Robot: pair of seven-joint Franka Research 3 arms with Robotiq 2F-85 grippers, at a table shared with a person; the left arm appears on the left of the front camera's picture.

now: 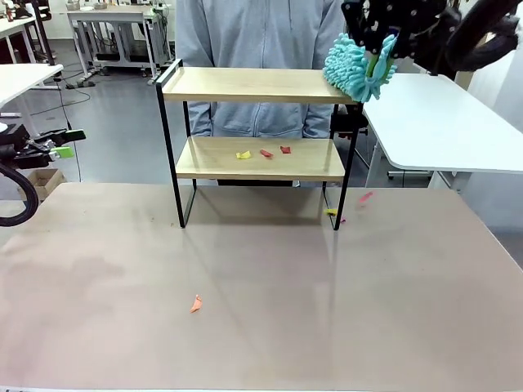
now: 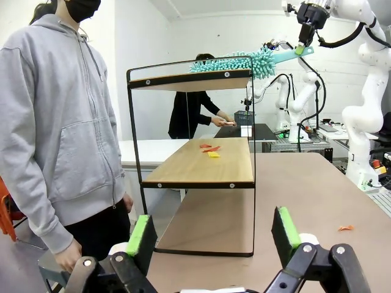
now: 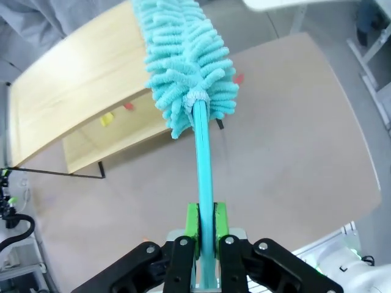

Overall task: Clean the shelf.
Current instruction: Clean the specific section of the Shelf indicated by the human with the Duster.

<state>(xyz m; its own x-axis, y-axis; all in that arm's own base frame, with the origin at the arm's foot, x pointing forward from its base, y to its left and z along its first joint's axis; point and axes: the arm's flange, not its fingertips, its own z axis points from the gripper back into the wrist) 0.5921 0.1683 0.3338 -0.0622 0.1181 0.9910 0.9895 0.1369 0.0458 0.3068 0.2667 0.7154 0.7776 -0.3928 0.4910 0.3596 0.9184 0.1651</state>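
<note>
**Shelf clean, about half done.** My duster (image 1: 359,67) rests its fluffy turquoise head on the right end of the top board (image 1: 212,83) of the shelf (image 1: 253,85). The shelf stands at the middle of the far edge of the counter (image 1: 327,310), just in front of a person (image 1: 261,41) in a grey hoodie.

The top board looks bare of litter. The lower board (image 1: 204,159) is not done: three scraps (image 1: 266,153), one yellow and two red, lie together near its middle. More litter lies on the counter itself. A yellow bit (image 1: 331,211) and a pink bit (image 1: 364,196) sit by the shelf's right foot, and an orange bit (image 1: 196,304) lies toward the near edge, left of middle. I judge the lower board, and perhaps the counter, to be what is left.

My right arm reaches in high from the right side, wrist above the shelf's right end. My right end effector (image 3: 206,223) is clamped tight on the duster's flat handle, pinching it from both sides, with the head pointing away over the top board. My left arm sits low at the counter's left edge, well apart from the shelf. My left end effector (image 2: 214,235) stands wide and holds nothing, its green pads (image 2: 139,235) aimed at the shelf's end.
</note>
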